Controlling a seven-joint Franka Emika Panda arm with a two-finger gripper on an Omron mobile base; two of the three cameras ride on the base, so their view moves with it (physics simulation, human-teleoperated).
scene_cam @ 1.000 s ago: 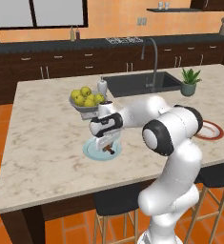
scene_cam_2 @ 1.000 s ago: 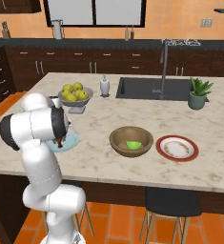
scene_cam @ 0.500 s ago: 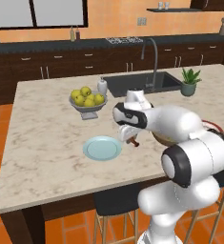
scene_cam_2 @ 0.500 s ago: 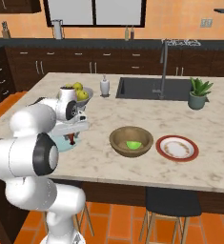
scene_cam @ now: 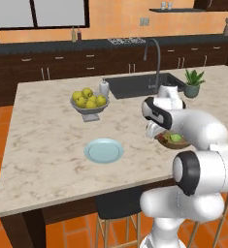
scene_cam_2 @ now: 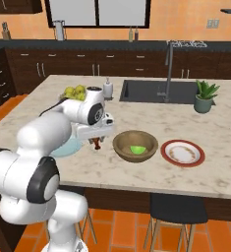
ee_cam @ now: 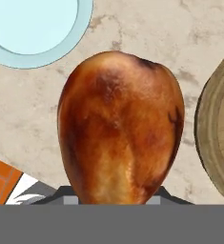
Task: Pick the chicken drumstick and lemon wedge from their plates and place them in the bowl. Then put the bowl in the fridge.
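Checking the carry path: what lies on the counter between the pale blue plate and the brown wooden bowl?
Bare marble counter; above it the gripper carries the reddish-brown chicken drumstick between the pale blue plate and the brown wooden bowl, seen in the hand view.

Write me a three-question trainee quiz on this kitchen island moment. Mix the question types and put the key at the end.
1. True or false: the lemon wedge already lies in the wooden bowl.
2. What is the end effector carrying?
A. a whole lemon
B. the chicken drumstick
C. the soap bottle
3. Fill in: the pale blue plate has ____ on it now.

Key
1. True. The wedge sits on the bowl's floor in the right base view.
2. B. The hand view shows the drumstick gripped, hanging over bare counter between the blue plate and the bowl.
3. Nothing.
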